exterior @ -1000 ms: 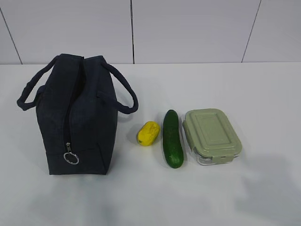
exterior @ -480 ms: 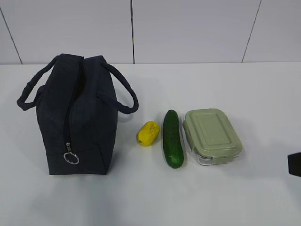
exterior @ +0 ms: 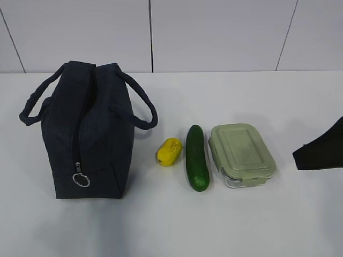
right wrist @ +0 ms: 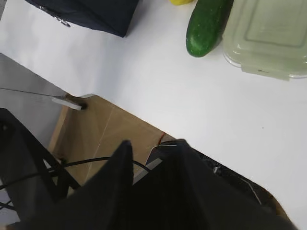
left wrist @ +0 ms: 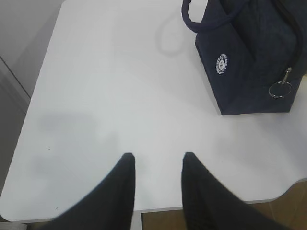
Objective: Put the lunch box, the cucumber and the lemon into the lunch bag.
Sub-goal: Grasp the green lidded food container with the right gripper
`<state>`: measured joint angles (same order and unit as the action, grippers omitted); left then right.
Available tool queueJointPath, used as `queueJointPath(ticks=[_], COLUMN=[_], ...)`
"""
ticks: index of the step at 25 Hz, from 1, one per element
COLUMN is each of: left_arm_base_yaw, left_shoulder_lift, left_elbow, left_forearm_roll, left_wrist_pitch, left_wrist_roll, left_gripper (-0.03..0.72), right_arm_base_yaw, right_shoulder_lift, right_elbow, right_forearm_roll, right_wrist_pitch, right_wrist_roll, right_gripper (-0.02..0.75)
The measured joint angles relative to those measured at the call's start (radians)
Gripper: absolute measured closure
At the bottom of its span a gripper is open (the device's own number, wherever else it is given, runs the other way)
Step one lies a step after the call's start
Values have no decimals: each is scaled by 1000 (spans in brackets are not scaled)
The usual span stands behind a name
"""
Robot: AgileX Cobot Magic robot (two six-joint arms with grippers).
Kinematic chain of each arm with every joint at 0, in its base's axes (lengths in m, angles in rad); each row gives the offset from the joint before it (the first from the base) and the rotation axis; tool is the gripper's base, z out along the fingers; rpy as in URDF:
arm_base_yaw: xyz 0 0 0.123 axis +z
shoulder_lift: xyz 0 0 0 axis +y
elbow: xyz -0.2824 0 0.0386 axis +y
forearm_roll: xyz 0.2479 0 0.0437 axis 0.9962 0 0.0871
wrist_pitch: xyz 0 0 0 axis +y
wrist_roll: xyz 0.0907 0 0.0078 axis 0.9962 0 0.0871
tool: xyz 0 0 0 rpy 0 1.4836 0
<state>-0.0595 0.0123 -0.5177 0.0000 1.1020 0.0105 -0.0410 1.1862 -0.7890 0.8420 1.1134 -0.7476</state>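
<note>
The navy lunch bag (exterior: 88, 134) stands upright at the left, its metal ring pull (exterior: 81, 180) low on the near end. The yellow lemon (exterior: 169, 151), the dark green cucumber (exterior: 196, 157) and the lunch box (exterior: 241, 153) with its sage-green lid lie in a row to its right. My right gripper (right wrist: 151, 146) is open and empty, over the table's front edge, short of the cucumber (right wrist: 207, 26) and lunch box (right wrist: 268, 36). It shows as a dark shape (exterior: 311, 154) at the right edge of the exterior view. My left gripper (left wrist: 157, 160) is open and empty, well left of the bag (left wrist: 249, 52).
The white table (exterior: 161, 225) ends at a front edge near both grippers (left wrist: 216, 203). Below it are a wooden floor (right wrist: 105, 129), cables and a dark frame. The bag's white logo (left wrist: 221, 64) faces the left gripper. A panelled wall stands behind the table.
My right gripper has come into the exterior view from the right edge and moved left toward the lunch box. The bag, lemon, cucumber and lunch box have not moved.
</note>
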Motion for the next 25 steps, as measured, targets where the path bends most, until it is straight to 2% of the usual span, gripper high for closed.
queueJointPath(ticks=[7,11,21,23,25], left_arm_base_yaw=[0,0,0,0,0], left_shoulder_lift=[0,0,0,0,0], left_elbow=[0,0,0,0,0], left_forearm_roll=[0,0,0,0,0], left_wrist_pitch=[0,0,0,0,0], left_wrist_roll=[0,0,0,0,0], left_gripper=[452,452,452,452,452], right_arm_base_yaw=[-185,-247,-268,-269,-269], right_shoulder_lift=[151,258,595,648,691], right_elbow=[-16,-70,-255,-266,-275], right_forearm_roll=[142,180,160,158,169], right_wrist_pitch=[71,75,75,71,71], right_wrist_roll=[-164,-222,-262,-268,-292], right_gripper=[501,501,494,472,409])
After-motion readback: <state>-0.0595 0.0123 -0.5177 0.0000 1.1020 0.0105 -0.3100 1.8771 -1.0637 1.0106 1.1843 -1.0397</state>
